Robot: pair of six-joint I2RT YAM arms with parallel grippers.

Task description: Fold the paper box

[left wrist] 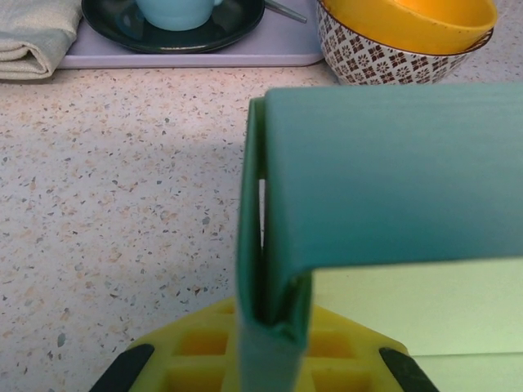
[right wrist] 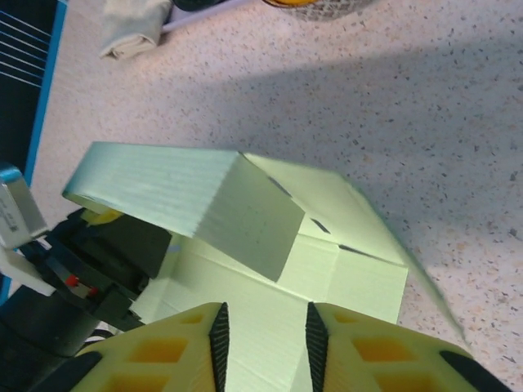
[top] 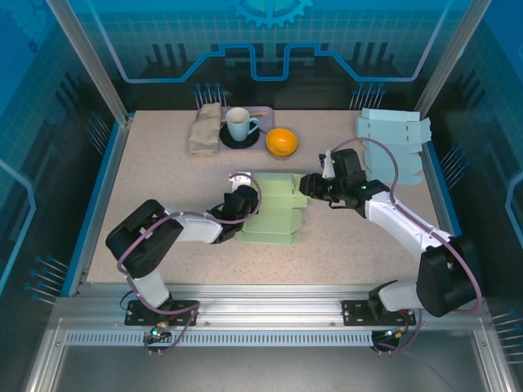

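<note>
paper box (top: 274, 214) sat mid-table, half formed, one wall doubled over. left gripper (left wrist: 267, 363) was clenched on that doubled wall at the box's left side. right gripper (right wrist: 265, 347) was over the right side, jaws parted, grasping nothing. we judged the risk: with the base unheld, a tug from the left could drag the box or spring the crease open. near the far edge, the bowl (top: 281, 142) looked empty. we could not tell what the mug (top: 239, 124) on the tray (left wrist: 204, 55) held.

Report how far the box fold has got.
Done: one wall of the paper box is raised and doubled over. In hand: the left gripper pinches that wall's end, the right gripper stands open over the base panel. Left: the other panels look flat, so most folding remains.
</note>
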